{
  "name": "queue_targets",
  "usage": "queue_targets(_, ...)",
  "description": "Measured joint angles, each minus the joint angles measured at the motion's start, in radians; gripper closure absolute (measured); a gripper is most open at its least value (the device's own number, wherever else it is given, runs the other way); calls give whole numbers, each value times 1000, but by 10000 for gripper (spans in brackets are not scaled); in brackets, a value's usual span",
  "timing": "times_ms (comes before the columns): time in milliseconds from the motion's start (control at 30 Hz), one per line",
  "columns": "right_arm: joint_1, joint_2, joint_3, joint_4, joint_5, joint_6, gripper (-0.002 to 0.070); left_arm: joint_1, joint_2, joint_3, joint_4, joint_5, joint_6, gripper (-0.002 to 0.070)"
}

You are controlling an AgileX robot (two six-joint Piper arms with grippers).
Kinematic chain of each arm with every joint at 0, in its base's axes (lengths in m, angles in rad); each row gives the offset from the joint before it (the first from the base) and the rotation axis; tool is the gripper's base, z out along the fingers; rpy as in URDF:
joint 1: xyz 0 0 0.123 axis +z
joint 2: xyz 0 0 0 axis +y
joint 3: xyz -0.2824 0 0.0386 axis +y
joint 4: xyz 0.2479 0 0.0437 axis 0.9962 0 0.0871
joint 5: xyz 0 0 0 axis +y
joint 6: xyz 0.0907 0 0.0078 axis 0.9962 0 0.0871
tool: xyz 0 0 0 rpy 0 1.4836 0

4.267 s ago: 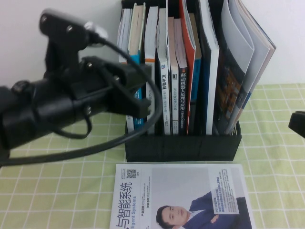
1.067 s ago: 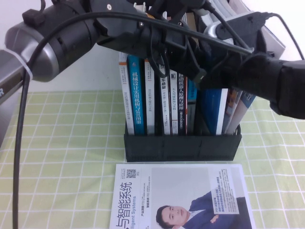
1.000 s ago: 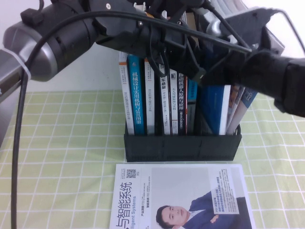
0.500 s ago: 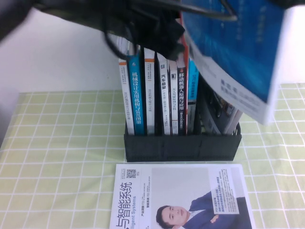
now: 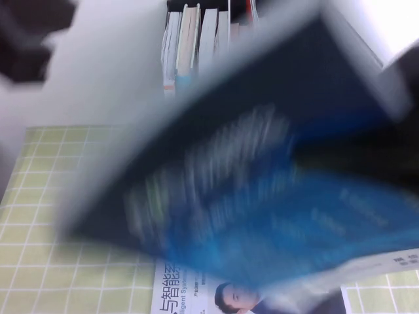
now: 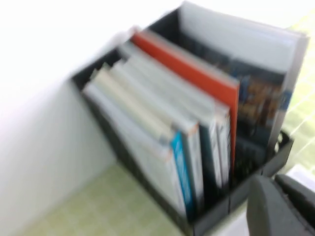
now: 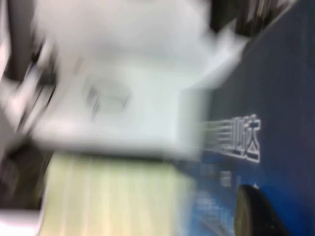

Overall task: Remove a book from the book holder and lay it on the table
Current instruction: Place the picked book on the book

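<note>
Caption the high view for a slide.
Blurred dark-blue book swings close past the camera above the white magazine on the checked table.

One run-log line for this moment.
phase: book out, not yet laid | book: dark blue, in air over table | right gripper: holds book | left gripper: by holder

Upright books (image 6: 167, 132) in black book holder (image 6: 216, 216)

Green-checked table (image 5: 46, 196); suited-man magazine (image 5: 216, 297), book holder (image 6: 206, 223) on it.
</note>
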Motion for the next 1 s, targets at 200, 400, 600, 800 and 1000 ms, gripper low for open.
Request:
queue_targets(200,124,148,2,-350,52,80,548,0,-211,281,89,18,-238,678)
queue_targets(400,376,272,2,-1064,-74,523,548,0,-356,536,-5,-38,-286,678)
queue_targets(600,566,444,0,-1555,-110,967,548,0,-391,682,-67,-94,-297,678)
queue_targets(800,659,633,-8,-1770,-138,1187,548,0,-391,690,-70,-121,-275,678)
queue_targets(1000,733,728,-10,-1901,-99,1385,548,0,-391,690,-70,-124,-261,678)
